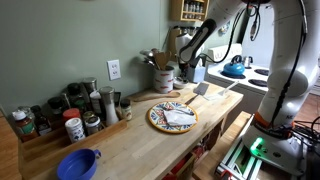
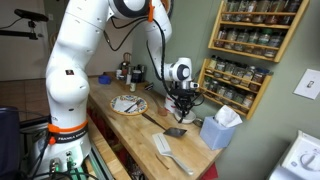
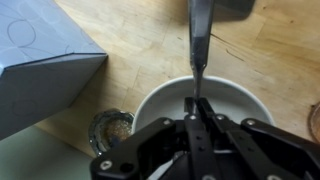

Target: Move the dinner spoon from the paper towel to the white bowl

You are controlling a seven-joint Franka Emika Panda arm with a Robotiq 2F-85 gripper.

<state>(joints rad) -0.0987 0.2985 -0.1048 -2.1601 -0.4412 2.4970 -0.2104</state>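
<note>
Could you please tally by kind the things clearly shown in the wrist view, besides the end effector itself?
spoon: 1
white bowl: 1
grey box: 1
small glass: 1
Total: 4

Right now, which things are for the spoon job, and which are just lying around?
For the job: spoon, white bowl, paper towel, end effector.

Just lying about: plate, spatula, tissue box, blue bowl, spice jars.
</note>
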